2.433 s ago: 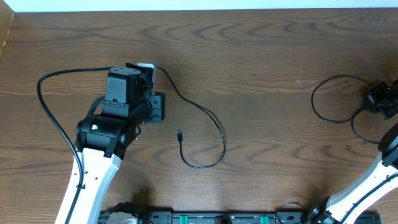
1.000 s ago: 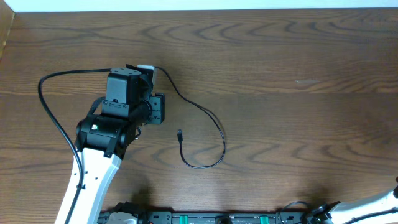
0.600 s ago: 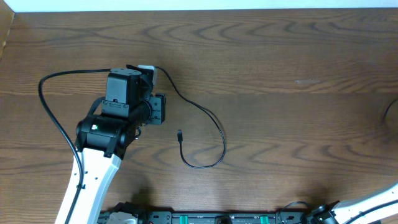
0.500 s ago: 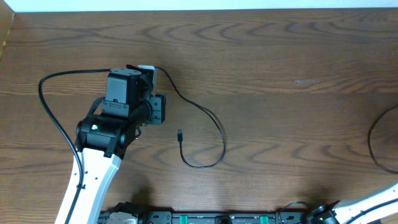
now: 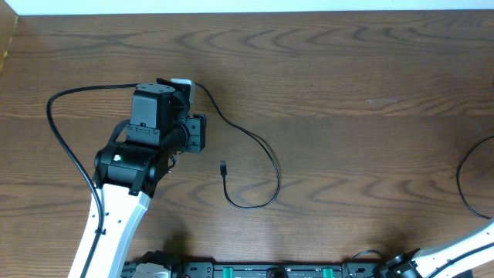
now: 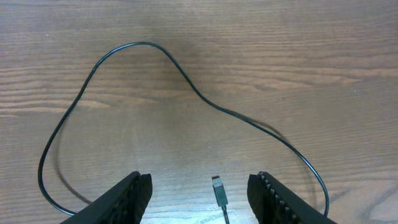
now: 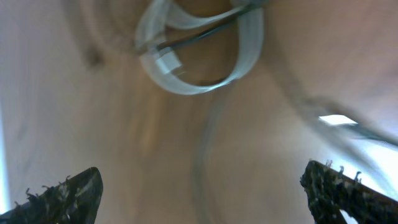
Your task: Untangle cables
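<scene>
"so, where are they at?"

"near the end of the untangling, i'd judge. the left gripper (image 6: 199,178) hangs half spread and empty over the plug (image 6: 217,188) of one black cable (image 5: 275,166), which lies loose mid-table. a second cable (image 5: 459,176) curls at the right edge, well apart."

"and the right gripper (image 7: 200,173)?"

"it gapes wide with nothing in it, and past it there's a blurred white loop (image 7: 245,50). i count two black cables and two grippers. next i'd check that loop for a knot."
</scene>
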Controlling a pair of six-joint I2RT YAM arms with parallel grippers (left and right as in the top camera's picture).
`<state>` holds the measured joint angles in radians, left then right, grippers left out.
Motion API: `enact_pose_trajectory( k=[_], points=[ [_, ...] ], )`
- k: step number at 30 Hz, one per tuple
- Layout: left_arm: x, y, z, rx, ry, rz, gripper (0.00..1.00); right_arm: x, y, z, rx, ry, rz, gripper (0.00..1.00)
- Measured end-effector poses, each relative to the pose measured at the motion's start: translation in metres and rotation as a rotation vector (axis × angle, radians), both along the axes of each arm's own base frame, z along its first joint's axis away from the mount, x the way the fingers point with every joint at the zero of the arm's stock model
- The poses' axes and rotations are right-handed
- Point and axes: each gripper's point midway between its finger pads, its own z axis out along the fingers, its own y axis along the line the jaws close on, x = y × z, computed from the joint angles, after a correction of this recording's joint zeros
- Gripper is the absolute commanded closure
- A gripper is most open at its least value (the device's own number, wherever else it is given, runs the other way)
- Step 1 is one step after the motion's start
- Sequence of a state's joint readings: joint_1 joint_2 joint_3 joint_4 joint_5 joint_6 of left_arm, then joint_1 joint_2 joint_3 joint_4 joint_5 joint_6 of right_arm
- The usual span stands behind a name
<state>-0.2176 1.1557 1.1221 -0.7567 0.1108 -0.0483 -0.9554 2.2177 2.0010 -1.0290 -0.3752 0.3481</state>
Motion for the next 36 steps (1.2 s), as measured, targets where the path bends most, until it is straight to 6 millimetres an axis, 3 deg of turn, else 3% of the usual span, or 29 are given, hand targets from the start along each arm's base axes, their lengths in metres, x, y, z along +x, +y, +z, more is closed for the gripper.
enact_pose_trajectory(
  k=[4,6,10,15,20,22,29,32,36],
  points=[
    [0.001,0.0,0.001,-0.001,-0.005,0.0,0.44,0.042,0.051,0.004,0.016,-0.051,0.22,0.01],
    [0.001,0.0,0.001,-0.001,-0.004,0.0,0.44,0.068,0.086,0.005,0.002,-0.069,0.366,0.01],
    [-0.005,0.001,-0.005,0.003,0.03,0.004,0.44,0.11,0.167,0.005,-0.038,-0.087,0.67,0.01],
    [-0.021,0.004,-0.016,0.009,0.109,0.02,0.44,0.132,0.282,-0.001,-0.09,-0.061,1.074,0.01],
    [-0.023,0.005,-0.018,0.009,0.123,0.024,0.44,0.126,0.374,-0.005,-0.095,-0.032,1.361,0.01],
    [-0.019,0.005,-0.015,0.008,0.105,0.027,0.44,0.116,0.417,-0.007,-0.096,-0.012,1.498,0.01],
    [0.0,0.018,-0.003,0.044,0.012,0.105,0.44,0.076,0.532,-0.011,-0.144,0.015,1.884,0.01],
    [0.002,0.035,-0.003,0.065,0.009,0.187,0.45,0.059,0.572,-0.013,-0.192,0.014,2.029,0.01],
    [0.002,0.052,-0.005,0.081,0.017,0.263,0.45,0.042,0.606,-0.017,-0.278,0.037,2.154,0.01]
  ],
)
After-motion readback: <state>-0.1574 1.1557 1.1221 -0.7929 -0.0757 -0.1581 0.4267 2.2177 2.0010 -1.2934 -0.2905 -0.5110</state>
